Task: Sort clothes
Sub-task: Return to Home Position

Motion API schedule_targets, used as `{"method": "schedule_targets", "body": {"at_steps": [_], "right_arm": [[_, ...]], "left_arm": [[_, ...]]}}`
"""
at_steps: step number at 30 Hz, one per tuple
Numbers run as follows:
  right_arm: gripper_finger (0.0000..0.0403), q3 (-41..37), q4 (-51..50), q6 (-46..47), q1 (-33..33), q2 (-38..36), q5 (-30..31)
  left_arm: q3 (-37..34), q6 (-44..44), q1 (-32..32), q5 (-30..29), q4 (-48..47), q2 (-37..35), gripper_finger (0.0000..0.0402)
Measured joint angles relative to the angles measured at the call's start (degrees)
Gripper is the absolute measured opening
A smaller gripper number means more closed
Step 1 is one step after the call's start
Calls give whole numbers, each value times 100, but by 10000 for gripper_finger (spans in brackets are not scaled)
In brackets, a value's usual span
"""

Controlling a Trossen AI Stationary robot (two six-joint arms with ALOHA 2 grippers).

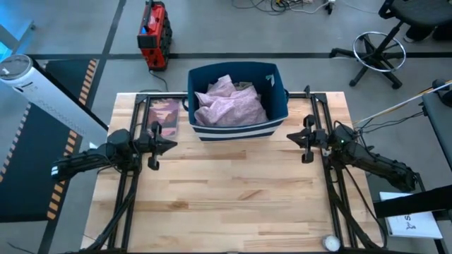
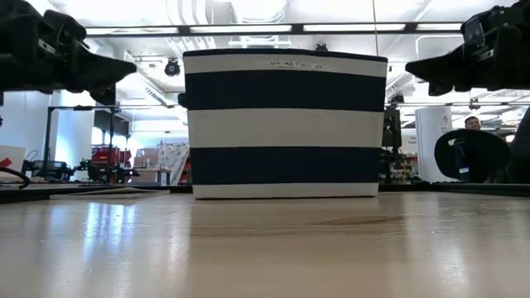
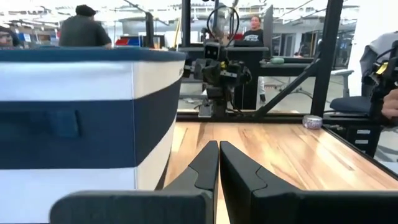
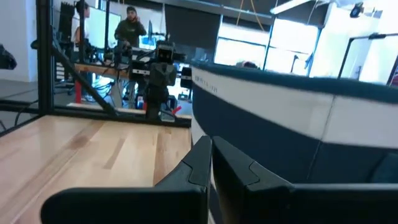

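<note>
Above bench (image 1: 233,197), holding left tool (image 1: 171,144) and right tool (image 1: 290,137) pressed together, flanking bin (image 1: 277,89) of clothes (image 1: 229,107) at rear edge, equally near.

This is a robotics lab in an open workshop hall. The wooden desk (image 1: 233,197) sits in a black metal frame (image 1: 335,204) on a grey concrete floor. Beside the desk run orange-and-black hazard stripes (image 1: 87,81). Beyond its far edge stand a red machine (image 1: 152,34), a rolling stool (image 1: 378,51) and loose cables (image 1: 282,5). Around the desk the room opens wide, with strip lights (image 2: 248,29) overhead, more metal-framed benches (image 4: 87,65), and people (image 3: 79,28) standing among equipment.
</note>
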Motion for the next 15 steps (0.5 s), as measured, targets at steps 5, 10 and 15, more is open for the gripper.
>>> {"method": "schedule_targets", "body": {"at_steps": [5, 10, 15], "right_arm": [[0, 0, -192, 80, 12, -17, -42], [0, 0, -557, 10, 63, -320, -12], [0, -2, -612, 44, 75, -302, 49]], "left_arm": [[-212, -52, -2, -85, 180, 3, 0], [-201, -57, -7, -92, 210, 2, 0], [-212, 50, -11, -170, 348, 2, 0]]}}
